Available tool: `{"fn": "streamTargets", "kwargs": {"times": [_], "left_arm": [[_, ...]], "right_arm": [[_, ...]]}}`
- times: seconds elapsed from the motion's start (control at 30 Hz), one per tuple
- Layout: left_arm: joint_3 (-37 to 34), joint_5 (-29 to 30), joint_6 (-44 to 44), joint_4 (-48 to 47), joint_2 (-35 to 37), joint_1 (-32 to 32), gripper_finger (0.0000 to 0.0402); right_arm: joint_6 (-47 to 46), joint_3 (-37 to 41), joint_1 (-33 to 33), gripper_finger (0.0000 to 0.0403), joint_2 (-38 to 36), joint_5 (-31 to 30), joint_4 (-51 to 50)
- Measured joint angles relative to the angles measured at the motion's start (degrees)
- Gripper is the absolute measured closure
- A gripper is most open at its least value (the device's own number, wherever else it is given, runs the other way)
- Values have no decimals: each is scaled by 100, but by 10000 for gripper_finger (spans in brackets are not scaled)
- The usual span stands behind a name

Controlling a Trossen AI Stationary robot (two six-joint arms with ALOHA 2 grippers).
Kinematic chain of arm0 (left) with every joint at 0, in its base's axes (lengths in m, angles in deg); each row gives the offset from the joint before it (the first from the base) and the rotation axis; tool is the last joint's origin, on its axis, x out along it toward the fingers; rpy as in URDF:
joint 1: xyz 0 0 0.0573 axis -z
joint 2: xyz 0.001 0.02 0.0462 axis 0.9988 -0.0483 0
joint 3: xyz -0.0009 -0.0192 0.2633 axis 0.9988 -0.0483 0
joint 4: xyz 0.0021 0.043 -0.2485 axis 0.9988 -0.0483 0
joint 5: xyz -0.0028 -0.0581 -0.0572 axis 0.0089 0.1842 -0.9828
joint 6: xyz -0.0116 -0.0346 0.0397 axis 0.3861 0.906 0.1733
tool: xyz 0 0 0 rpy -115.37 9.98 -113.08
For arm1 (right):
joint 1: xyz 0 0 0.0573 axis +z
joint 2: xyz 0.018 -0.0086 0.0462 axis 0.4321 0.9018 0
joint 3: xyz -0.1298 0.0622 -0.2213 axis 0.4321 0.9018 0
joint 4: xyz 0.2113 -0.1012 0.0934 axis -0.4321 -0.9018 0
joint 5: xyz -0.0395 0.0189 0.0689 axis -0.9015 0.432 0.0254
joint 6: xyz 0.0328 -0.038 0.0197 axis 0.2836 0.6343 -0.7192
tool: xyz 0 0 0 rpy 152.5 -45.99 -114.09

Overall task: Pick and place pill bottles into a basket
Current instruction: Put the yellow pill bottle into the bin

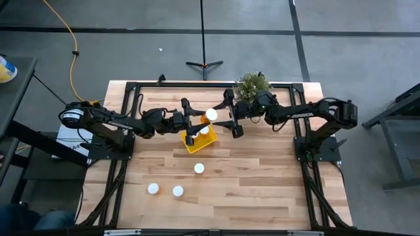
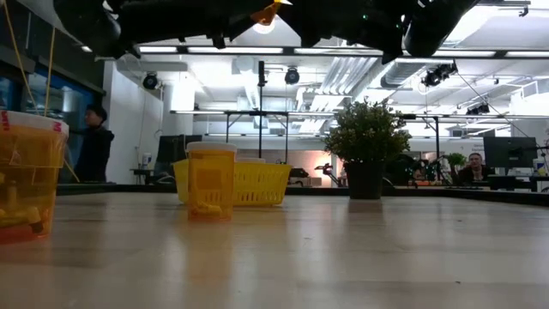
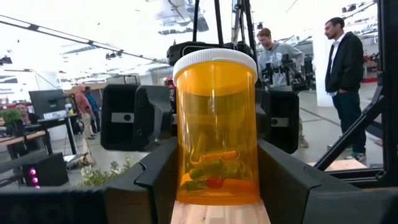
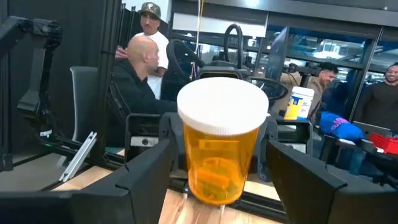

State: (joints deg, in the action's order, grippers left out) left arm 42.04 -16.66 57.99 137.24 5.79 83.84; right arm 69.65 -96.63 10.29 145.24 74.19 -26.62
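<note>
A pill bottle [image 1: 210, 115] with a white cap and an orange body is up in the air between my two grippers, just past the far edge of the yellow basket [image 1: 194, 145]. My left gripper [image 1: 201, 120] is shut on it. My right gripper [image 1: 223, 118] is open; its fingers [image 4: 152, 171] stand on either side of the bottle [image 4: 221, 143] with gaps showing. Two bottles are in the basket. Three more bottles [image 1: 199, 168] [image 1: 153, 189] [image 1: 178, 191] stand upright on their bases on the wooden table. My left gripper pinches the lower part of the bottle's orange body [image 3: 186, 177] between its two fingers [image 3: 155, 180]. The fingers come level from the table's left side. The bottle stands upright in the hold, cap up, lifted clear of the table and the basket.
A green potted plant [image 1: 252, 84] stands at the table's far edge, close behind my right arm. The near half of the table [image 1: 262, 190] holds only the three loose bottles. People stand and sit in the room beyond the table.
</note>
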Motion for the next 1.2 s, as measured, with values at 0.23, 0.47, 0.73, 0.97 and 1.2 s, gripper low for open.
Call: {"fn": "streamTargets", "kwargs": {"times": [0.23,0.47,0.73,0.97,1.2], "left_arm": [[165,5,-39,-18,-258,0,181],[306,-11,-157,30,-277,-1,181],[332,-24,-190,19,-279,-2,181],[332,-28,-190,22,-279,-2,181],[332,-31,-190,26,-279,-2,181]], "right_arm": [[-8,0,0,151,-1,0,89],[-26,0,0,151,-2,5,93],[-24,0,0,151,-2,9,132],[-11,0,0,151,-2,0,206],[-54,0,0,177,-2,-4,204]]}}
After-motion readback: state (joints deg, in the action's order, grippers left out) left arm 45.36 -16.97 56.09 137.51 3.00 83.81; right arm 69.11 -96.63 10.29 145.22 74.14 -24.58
